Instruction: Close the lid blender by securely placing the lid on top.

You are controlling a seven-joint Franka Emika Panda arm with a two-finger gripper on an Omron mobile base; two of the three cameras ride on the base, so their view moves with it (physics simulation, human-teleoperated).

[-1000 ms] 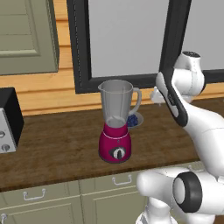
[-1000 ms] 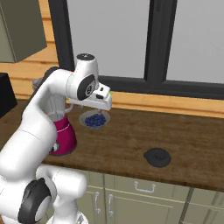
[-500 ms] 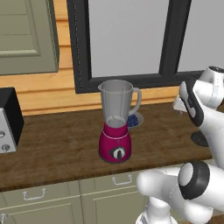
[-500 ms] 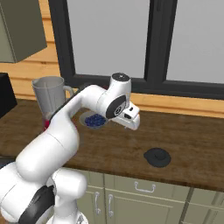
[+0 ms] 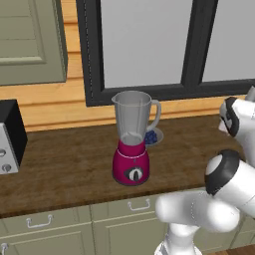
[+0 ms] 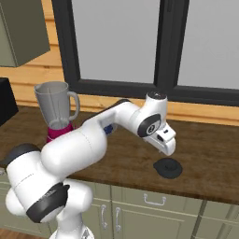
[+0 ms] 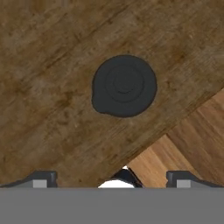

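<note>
Lid (image 7: 124, 85) lies flat on the wooden counter (image 6: 214, 163), near its front edge, well right of the blender (image 5: 132, 139). Blender jar mouth is open; a small dish of blue bits (image 5: 152, 136) sits just behind it. Gripper (image 7: 109, 177) hovers above the lid, fingers (image 7: 41, 177) spread apart, holding nothing.

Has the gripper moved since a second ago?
Yes. In the right base view the gripper has swung from beside the blender rightward along the counter and now hangs just above the lid.
</note>
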